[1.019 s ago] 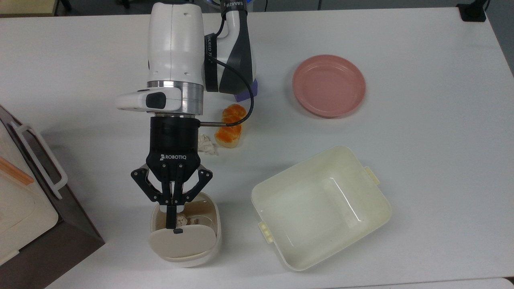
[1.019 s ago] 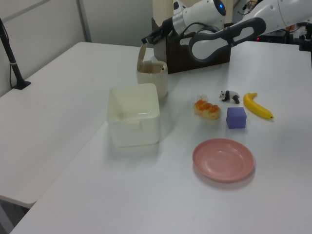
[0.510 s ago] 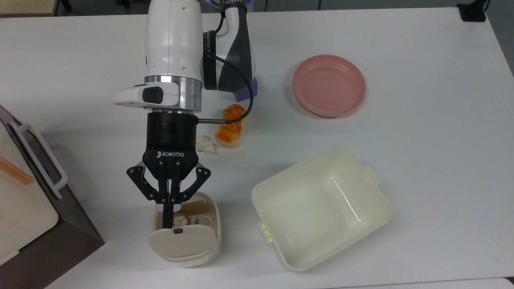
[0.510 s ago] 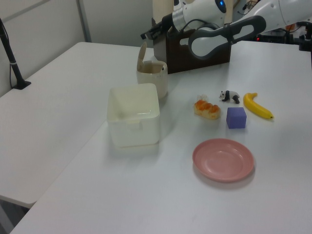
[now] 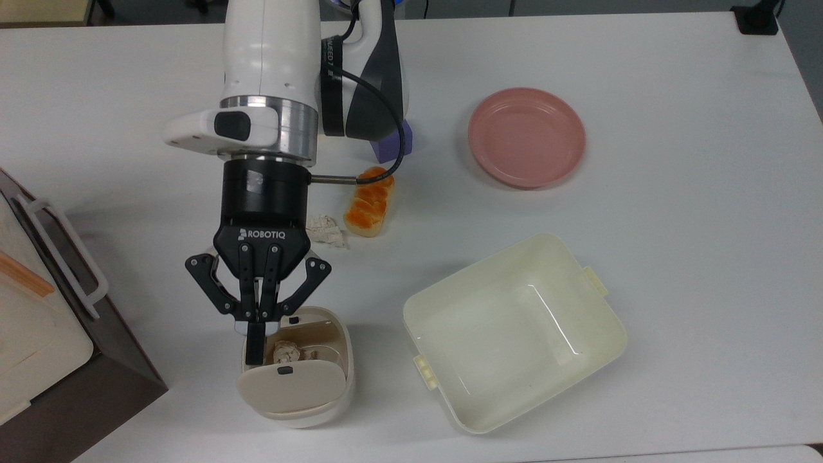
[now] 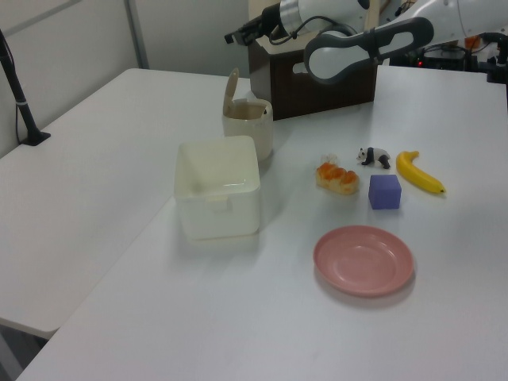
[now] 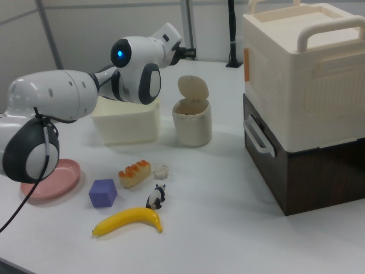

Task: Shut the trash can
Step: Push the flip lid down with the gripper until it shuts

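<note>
The trash can (image 5: pixel 297 366) stands near the table's (image 5: pixel 675 289) bottom edge in the top view, between the dark brown box (image 5: pixel 83 379) at the table's left edge and the cream tub (image 5: pixel 514 331). It is beige with rounded corners, and its lid (image 7: pixel 192 88) stands upright on its hinge, leaving the mouth open. Crumpled paper (image 5: pixel 285 352) lies inside, and a small black button (image 5: pixel 283 370) sits at the rim. The end effector (image 5: pixel 255 334) hangs above the can's far rim, its fingers pressed narrowly together with nothing between them; in the top view the tips overlap the opening, while the left view shows the end effector (image 6: pixel 235 37) raised well above the lid and apart from it. In the right view the end effector (image 7: pixel 191 53) also sits higher than the lid.
</note>
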